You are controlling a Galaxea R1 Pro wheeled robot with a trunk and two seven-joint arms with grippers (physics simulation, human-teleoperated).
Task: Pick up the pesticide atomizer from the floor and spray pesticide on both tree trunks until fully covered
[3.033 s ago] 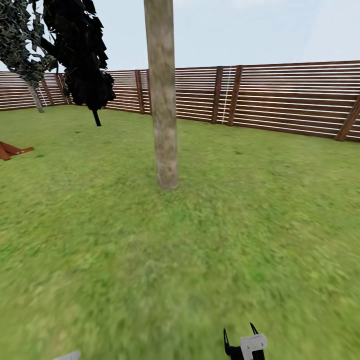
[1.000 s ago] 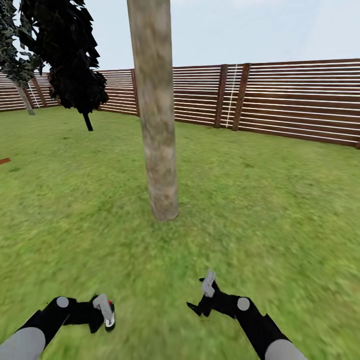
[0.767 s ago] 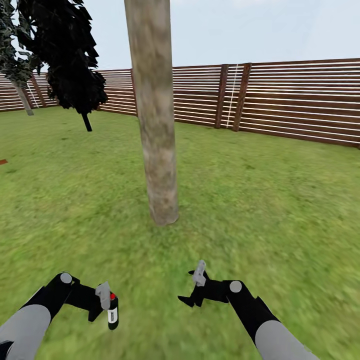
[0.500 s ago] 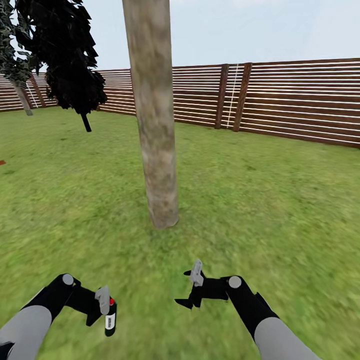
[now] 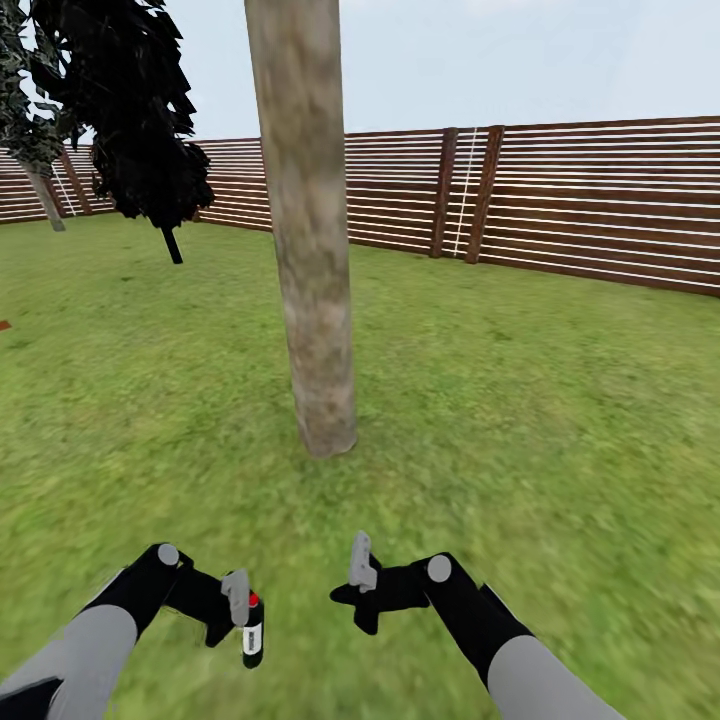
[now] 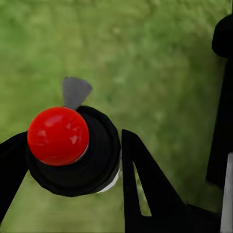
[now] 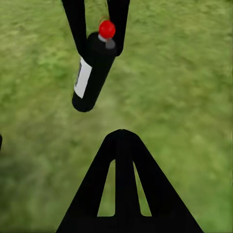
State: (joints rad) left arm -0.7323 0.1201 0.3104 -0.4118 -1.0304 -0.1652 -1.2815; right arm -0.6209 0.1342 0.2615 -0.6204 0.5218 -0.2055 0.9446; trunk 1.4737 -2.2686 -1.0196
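Left gripper (image 5: 243, 618): clamped on the atomizer (image 5: 253, 632), low over the grass and to the left; the two black fingers (image 7: 77, 24) pinch the bottle near its top.
Atomizer: black bottle, red tip up, white label on its side, hanging below the fingers and well clear of the lawn (image 5: 520, 400). From the left wrist, the red tip (image 6: 58, 136) sits big and round on the black body, one finger (image 6: 145, 189) just beside it.
Right gripper (image 5: 360, 590): out in front, level with the left one and near it; both black fingers point left. Apart or together? Cannot tell from the head view, but the right wrist shows two black fingers closed together.
Trunk (image 5: 312, 260): straight ahead, mottled grey-brown, looking narrower at the base, rooted in grass beyond both grippers and well apart from them.
Fence (image 5: 580, 200): reddish slats across the back.
Dark tree (image 5: 140, 110): near-black foliage, far left by the fence.
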